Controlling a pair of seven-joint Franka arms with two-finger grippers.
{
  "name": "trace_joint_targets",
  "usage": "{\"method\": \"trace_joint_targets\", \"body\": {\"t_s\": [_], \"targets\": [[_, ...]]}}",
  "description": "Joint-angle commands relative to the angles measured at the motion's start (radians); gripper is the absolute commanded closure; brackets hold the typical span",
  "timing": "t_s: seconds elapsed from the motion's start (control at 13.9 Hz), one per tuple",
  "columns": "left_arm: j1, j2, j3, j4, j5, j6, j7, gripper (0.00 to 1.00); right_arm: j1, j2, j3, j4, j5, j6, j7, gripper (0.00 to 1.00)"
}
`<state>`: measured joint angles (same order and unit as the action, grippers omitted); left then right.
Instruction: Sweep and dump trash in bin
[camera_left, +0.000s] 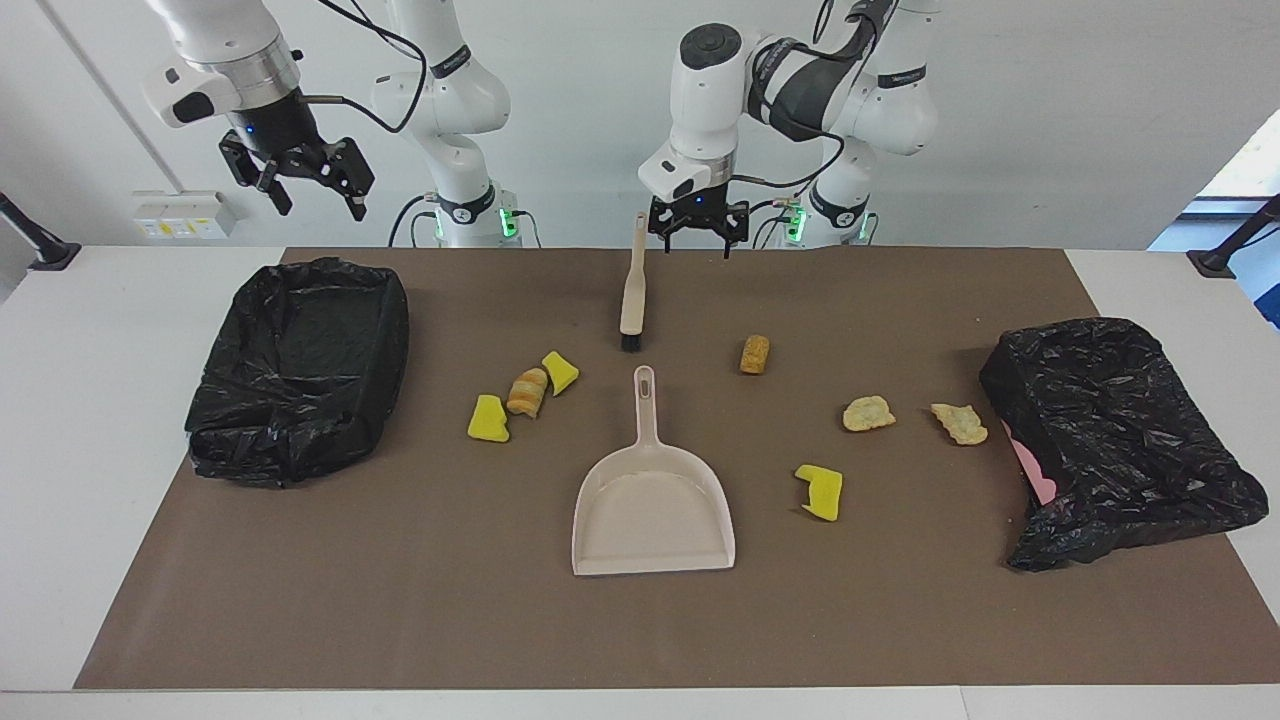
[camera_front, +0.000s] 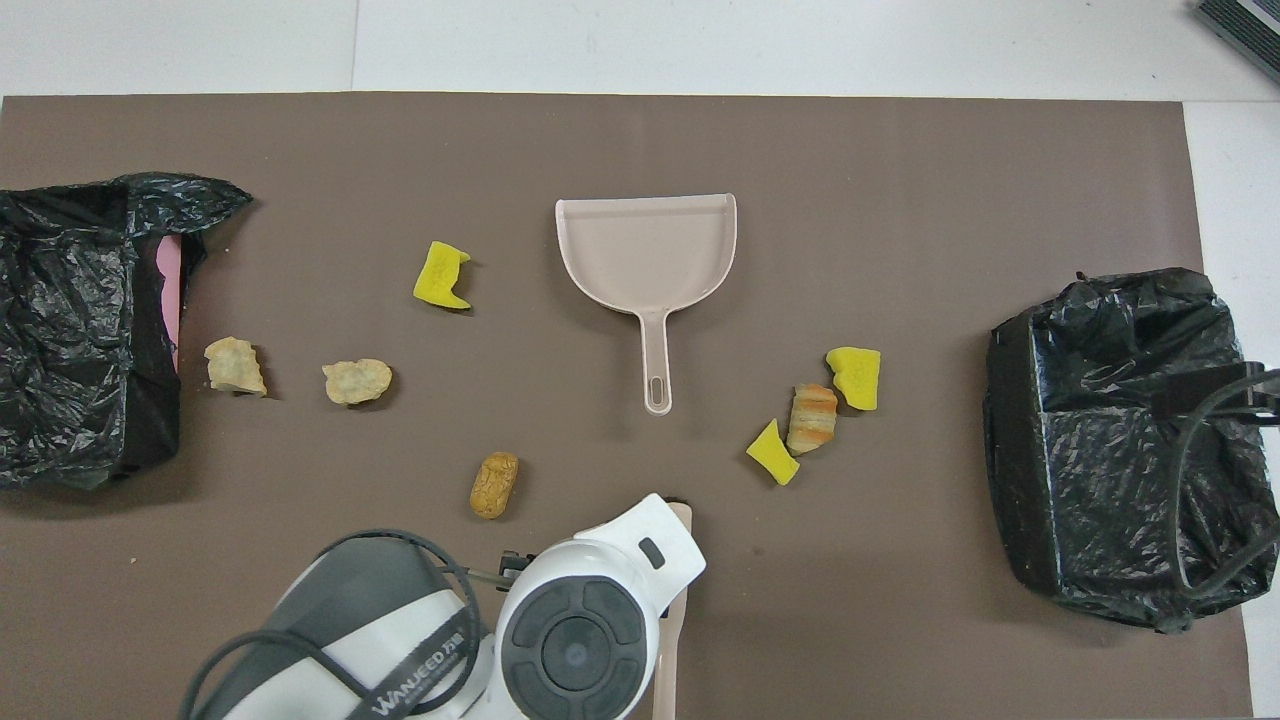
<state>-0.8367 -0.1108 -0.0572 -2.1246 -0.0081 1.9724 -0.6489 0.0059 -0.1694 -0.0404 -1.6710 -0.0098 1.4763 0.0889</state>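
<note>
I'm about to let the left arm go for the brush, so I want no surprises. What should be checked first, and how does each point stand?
1. Left gripper open: ok.
2. It is lined up over the brush handle: not ok, it hangs just beside the handle's end.
3. Brush lies free, touching no scrap: ok.
4. Dustpan empty, its handle pointing at the robots: ok.
5. Right gripper open, waiting raised above the bin: ok.
6. All seven scraps on the mat: ok.
</note>
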Motion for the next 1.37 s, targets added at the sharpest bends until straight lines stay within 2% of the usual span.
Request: {"method": "trace_joint_targets", "body": {"t_s": [0.0,0.29,0.5,0.87,1.15,1.23,1.3], "targets": [[-0.088,0.031,0.019,-0.07,-0.009,0.123,-0.081,0.0,-0.012,-0.021,0.004,-0.03,0.011,0.038,0.005,0.0],[-0.182,0.037,0.017,-0.126,-0.009,0.157,-0.106,0.0,-0.012,-0.021,0.004,-0.032,0.011,0.038,0.005,0.0],[-0.208,0.019,0.017,-0.187,-0.055,0.166,-0.103,0.0,-0.012,-0.021,0.004,-0.032,0.011,0.038,0.005,0.0],[-0.257,0.026,0.017,-0.202,-0.112,0.21,-0.104,0.0,0.002,-0.019,0.005,-0.032,0.002,0.027,-0.012,0.0],[-0.291,0.08,0.017,-0.206,-0.125,0.221,-0.107,0.0,-0.007,-0.021,0.005,-0.033,0.002,0.018,-0.017,0.0],[-0.291,0.082,0.019,-0.202,-0.127,0.226,-0.115,0.01,-0.006,-0.021,0.005,-0.035,0.002,0.016,-0.017,0.0],[-0.292,0.083,0.019,-0.202,-0.128,0.229,-0.126,0.11,-0.004,-0.024,0.005,-0.042,0.002,0.016,-0.015,0.0]]}}
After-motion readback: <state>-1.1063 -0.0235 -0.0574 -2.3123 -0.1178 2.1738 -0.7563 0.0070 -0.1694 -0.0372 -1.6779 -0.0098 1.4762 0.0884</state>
